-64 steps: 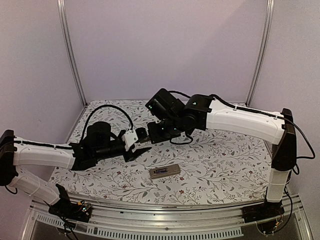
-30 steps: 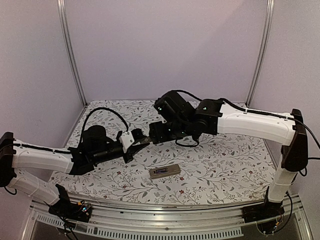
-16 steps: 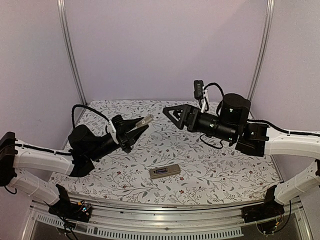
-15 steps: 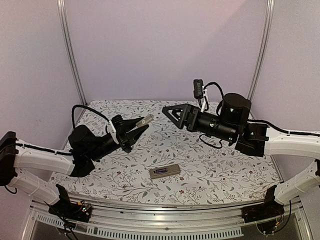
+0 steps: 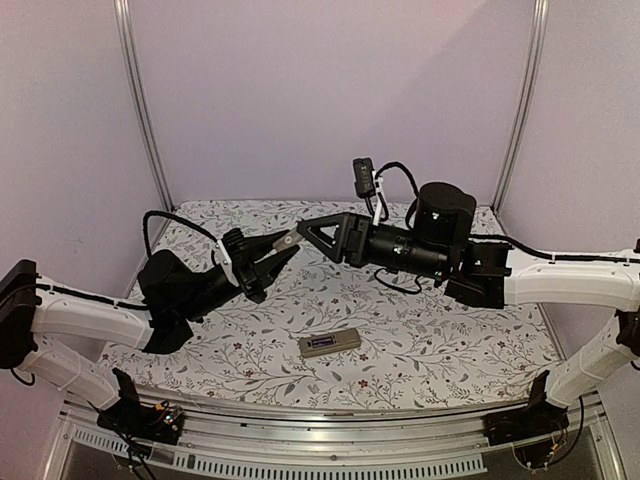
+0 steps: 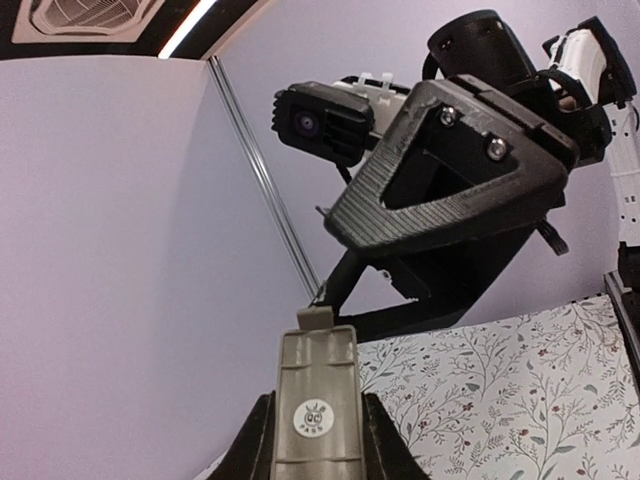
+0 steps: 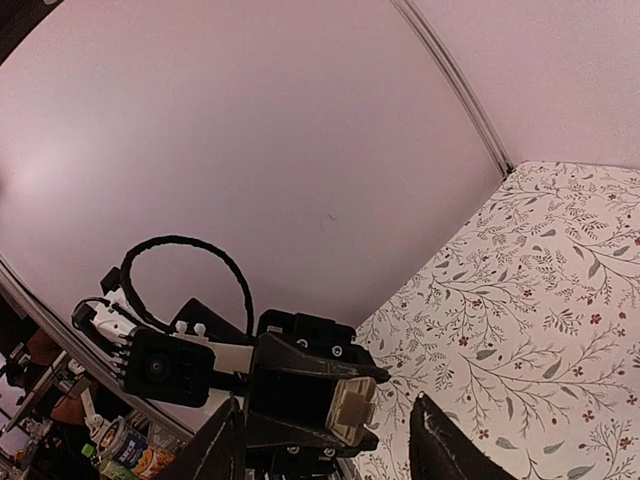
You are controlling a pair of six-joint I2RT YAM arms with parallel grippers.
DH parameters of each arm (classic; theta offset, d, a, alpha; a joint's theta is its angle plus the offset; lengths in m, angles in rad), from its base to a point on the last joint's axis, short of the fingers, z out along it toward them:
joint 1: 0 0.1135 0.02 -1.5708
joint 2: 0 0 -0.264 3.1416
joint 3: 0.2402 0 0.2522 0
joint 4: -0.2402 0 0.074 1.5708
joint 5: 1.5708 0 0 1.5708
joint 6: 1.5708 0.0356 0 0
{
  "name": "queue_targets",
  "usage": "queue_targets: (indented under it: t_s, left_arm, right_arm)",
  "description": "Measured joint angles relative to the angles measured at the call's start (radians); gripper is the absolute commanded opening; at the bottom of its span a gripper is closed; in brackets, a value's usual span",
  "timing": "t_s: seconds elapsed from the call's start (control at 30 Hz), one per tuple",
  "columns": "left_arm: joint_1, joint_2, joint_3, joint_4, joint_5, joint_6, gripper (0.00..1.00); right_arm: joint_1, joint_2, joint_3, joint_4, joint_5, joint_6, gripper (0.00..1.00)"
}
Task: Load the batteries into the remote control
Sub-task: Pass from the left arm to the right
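My left gripper [image 5: 272,252] is clamped on a flat grey-beige plastic strip [image 6: 315,400] with a tab at its far end, raised in the air. My right gripper [image 5: 305,232] faces it tip to tip with its fingers apart. Its black triangular finger is just beyond the tab, and I cannot tell if they touch. The slim rectangular remote control [image 5: 329,344], greyish back and dark recess up, lies on the flowered tablecloth [image 5: 450,330], well below both pairs of fingers.

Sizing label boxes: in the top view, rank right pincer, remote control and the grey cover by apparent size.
1. right pincer
2. remote control
3. grey cover, raised and partly hidden in the left pincer, judged by what shows
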Motion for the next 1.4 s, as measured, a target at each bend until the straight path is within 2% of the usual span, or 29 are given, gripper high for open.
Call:
queue_targets:
  t_s: [0.07, 0.17, 0.27, 0.47, 0.57, 0.6, 0.7, 0.73, 0.83, 0.93, 1.07, 1.13, 1.17, 1.3, 1.4]
  left_arm:
    - [0.000, 0.000, 0.000, 0.000, -0.002, 0.000, 0.10]
    - [-0.001, 0.000, 0.000, 0.000, -0.005, 0.000, 0.10]
    - [-0.001, 0.000, 0.000, 0.001, -0.008, 0.001, 0.10]
    - [-0.001, 0.000, 0.000, 0.003, -0.008, 0.005, 0.10]
    - [-0.001, 0.000, 0.000, 0.005, -0.012, 0.013, 0.12]
    - [-0.001, 0.000, 0.000, 0.005, -0.012, 0.016, 0.16]
    - [-0.002, 0.000, 0.000, 0.005, -0.012, 0.022, 0.53]
    - [-0.002, 0.000, 0.000, 0.000, -0.011, 0.026, 0.62]
    - [-0.004, -0.005, 0.000, -0.030, -0.003, 0.024, 0.77]
    - [-0.006, -0.029, 0.000, -0.093, 0.009, 0.037, 0.84]
    - [0.002, -0.100, 0.002, -0.253, 0.054, 0.021, 0.80]
    - [0.031, -0.138, 0.021, -0.380, 0.162, -0.012, 0.76]
    - [0.048, -0.148, 0.033, -0.426, 0.225, -0.031, 0.73]
    - [0.116, -0.146, 0.103, -0.591, 0.476, -0.145, 0.47]
    - [0.156, -0.127, 0.119, -0.616, 0.574, -0.248, 0.43]
  right_arm:
    - [0.000, 0.009, 0.000, -0.004, -0.003, 0.002, 0.44]
    - [0.001, 0.031, 0.013, -0.015, -0.011, 0.001, 0.42]
    - [0.001, 0.057, 0.033, -0.017, -0.020, -0.001, 0.33]
    - [0.001, 0.072, 0.042, -0.019, -0.034, -0.005, 0.01]
    - [0.001, 0.075, 0.045, -0.022, -0.036, -0.006, 0.00]
    - [0.001, 0.075, 0.046, -0.023, -0.037, -0.002, 0.00]
    - [0.001, 0.075, 0.047, -0.024, -0.037, -0.004, 0.00]
    - [0.001, 0.075, 0.047, -0.027, -0.036, -0.006, 0.00]
    - [0.001, 0.071, 0.047, -0.055, -0.023, -0.023, 0.00]
    - [0.001, 0.055, 0.048, -0.121, 0.002, -0.052, 0.00]
    - [0.001, 0.006, 0.092, -0.297, 0.020, -0.151, 0.00]
    - [0.001, -0.018, 0.131, -0.384, 0.011, -0.217, 0.00]
    - [0.001, -0.026, 0.150, -0.419, -0.001, -0.250, 0.00]
    - [0.010, -0.027, 0.243, -0.555, -0.065, -0.368, 0.02]
    - [0.036, -0.002, 0.301, -0.633, -0.103, -0.439, 0.02]
